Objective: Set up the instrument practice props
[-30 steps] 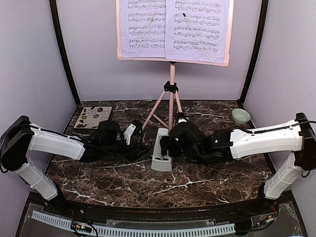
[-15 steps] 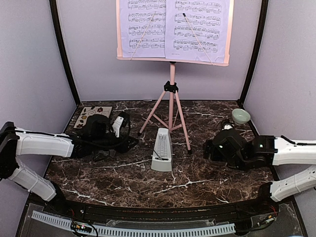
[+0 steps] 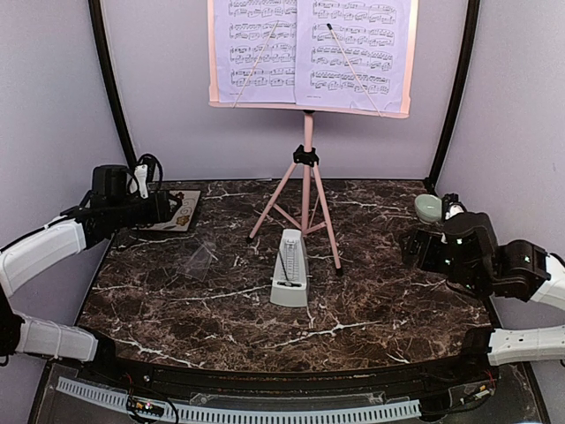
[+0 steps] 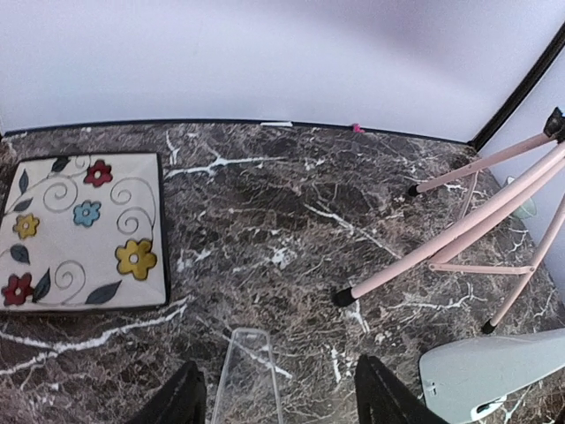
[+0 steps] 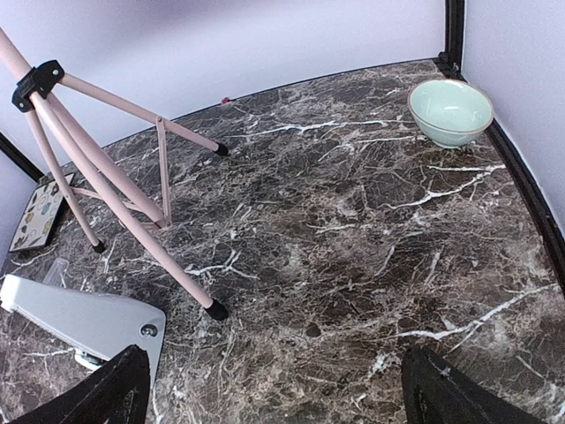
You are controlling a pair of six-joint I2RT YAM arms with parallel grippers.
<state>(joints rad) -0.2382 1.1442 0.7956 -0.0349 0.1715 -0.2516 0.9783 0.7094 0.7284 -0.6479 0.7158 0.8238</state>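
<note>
The pink music stand (image 3: 307, 177) stands on its tripod at the back centre. Two sheet-music pages (image 3: 256, 53) (image 3: 353, 53) rest side by side on its desk. In front of the legs the white pyramid metronome (image 3: 290, 276) stands upright on the marble. My left gripper (image 3: 169, 209) hovers at the back left, open and empty; the left wrist view shows its gripper (image 4: 278, 402) above a clear plastic cover (image 4: 247, 375) lying flat, with the tripod legs (image 4: 459, 234) to the right. My right gripper (image 3: 413, 248) is at the right, open wide and empty (image 5: 282, 397), with the metronome (image 5: 79, 318) to its left.
A floral square tile (image 3: 187, 212) lies at the back left, partly under my left gripper. A pale green bowl (image 3: 430, 208) sits in the back right corner. The clear cover (image 3: 201, 261) lies left of the metronome. Black frame posts (image 3: 113, 97) and lavender walls enclose the table.
Both arms have drawn back from the middle, the left up toward the tile, the right toward the right edge. The left jaws have opened, and the clear cover now lies alone on the marble.
</note>
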